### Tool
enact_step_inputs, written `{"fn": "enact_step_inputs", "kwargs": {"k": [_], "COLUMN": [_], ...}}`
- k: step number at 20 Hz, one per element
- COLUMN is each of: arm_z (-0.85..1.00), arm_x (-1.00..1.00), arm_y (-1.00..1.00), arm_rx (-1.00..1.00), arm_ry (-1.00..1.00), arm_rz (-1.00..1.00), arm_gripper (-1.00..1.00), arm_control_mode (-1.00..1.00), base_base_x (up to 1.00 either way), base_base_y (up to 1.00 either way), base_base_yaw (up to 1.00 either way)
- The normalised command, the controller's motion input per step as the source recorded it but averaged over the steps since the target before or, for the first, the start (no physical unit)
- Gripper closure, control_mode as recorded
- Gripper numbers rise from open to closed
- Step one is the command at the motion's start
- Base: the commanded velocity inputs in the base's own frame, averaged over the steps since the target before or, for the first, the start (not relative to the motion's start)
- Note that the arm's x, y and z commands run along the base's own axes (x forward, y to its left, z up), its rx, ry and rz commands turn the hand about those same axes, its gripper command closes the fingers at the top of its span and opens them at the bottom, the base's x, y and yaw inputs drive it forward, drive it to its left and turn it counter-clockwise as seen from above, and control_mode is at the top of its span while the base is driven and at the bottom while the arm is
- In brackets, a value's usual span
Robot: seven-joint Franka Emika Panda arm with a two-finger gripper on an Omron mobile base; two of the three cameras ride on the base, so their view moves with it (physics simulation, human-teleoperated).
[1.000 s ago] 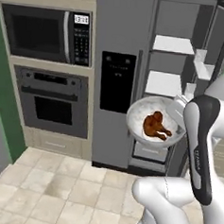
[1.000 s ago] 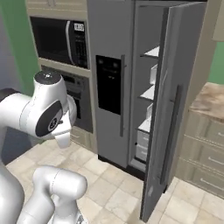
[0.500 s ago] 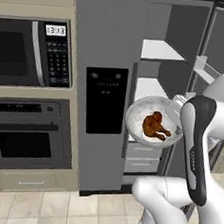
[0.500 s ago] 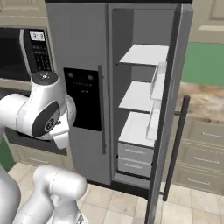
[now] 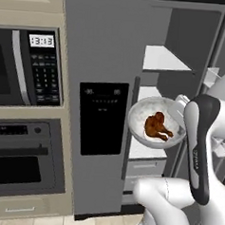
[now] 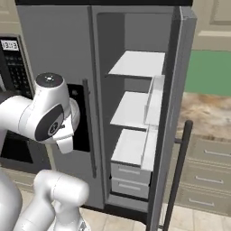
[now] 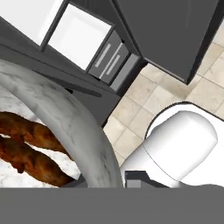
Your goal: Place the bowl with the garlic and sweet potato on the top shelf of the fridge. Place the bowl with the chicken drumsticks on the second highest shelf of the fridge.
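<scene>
The white bowl with the chicken drumsticks hangs in the air, in front of the open fridge compartment. My gripper is shut on its right rim, mostly hidden behind my forearm. In the hand view the bowl's rim curves close by, with drumsticks inside. The top shelf is bare and white. Below it lies the second shelf, roughly level with the bowl in the left base view. The bowl with the garlic and sweet potato is out of view.
The fridge's right door stands open, with bins and a long dark handle. A third shelf and drawers sit lower. Microwave and wall oven are at left, counter drawers at right.
Both base views have closed in on the fridge and shifted, so the base has driven nearer. The bowl stays held in the same spot relative to my arm.
</scene>
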Motion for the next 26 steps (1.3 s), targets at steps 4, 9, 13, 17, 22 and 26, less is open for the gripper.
{"fn": "enact_step_inputs", "kwargs": {"k": [4,9,13,17,22,26], "arm_z": [0.00,0.00,0.00,0.00,0.00,0.00], "arm_x": [0.00,0.00,0.00,0.00,0.00,0.00], "arm_y": [0.00,0.00,0.00,0.00,0.00,0.00], "arm_rx": [0.00,0.00,0.00,0.00,0.00,0.00], "arm_ry": [0.00,0.00,0.00,0.00,0.00,0.00], "arm_rz": [0.00,0.00,0.00,0.00,0.00,0.00], "arm_gripper": [1.00,1.00,1.00,1.00,1.00,1.00], "arm_control_mode": [1.00,1.00,1.00,1.00,1.00,1.00], "base_base_x": [0.57,0.44,0.37,0.21,0.39,0.47], "base_base_y": [-0.05,-0.16,-0.15,-0.31,-0.24,-0.24], "base_base_yaw": [-0.15,-0.19,-0.19,-0.20,-0.15,-0.09]}}
